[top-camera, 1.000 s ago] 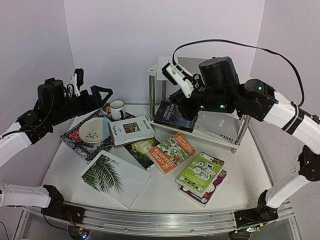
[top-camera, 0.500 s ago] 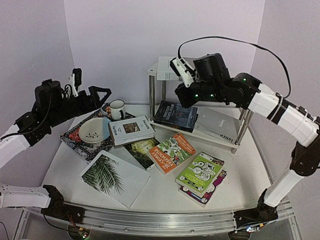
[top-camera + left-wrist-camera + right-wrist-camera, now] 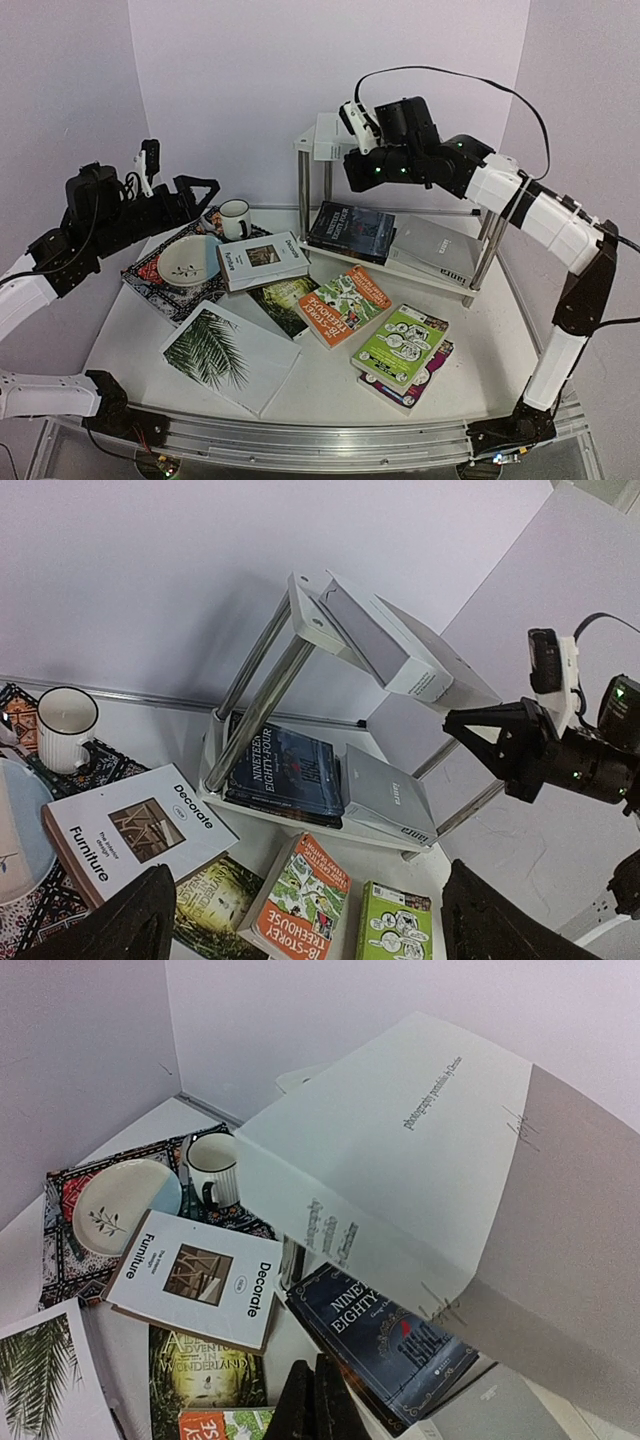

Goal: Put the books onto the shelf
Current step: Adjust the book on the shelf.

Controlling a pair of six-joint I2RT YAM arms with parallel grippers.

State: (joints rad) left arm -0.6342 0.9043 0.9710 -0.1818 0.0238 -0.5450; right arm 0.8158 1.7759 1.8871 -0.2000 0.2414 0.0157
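Books point(image 3: 343, 303) lie before shelf point(image 3: 303, 195); right gripper point(image 3: 452, 720), pressed together near top book point(image 3: 380, 640), should push it squarely; left gripper point(image 3: 200, 192) spread.

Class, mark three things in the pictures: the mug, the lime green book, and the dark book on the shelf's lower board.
mug point(image 3: 235, 221): top view, its ribbed side.
lime green book point(image 3: 401, 346): top view, middle of its cover.
dark book point(image 3: 284, 776): left wrist view, middle of its cover.

3 bks point(image 3: 350, 230) on shelf point(image 3: 303, 195); rest on table point(image 3: 330, 385) in front
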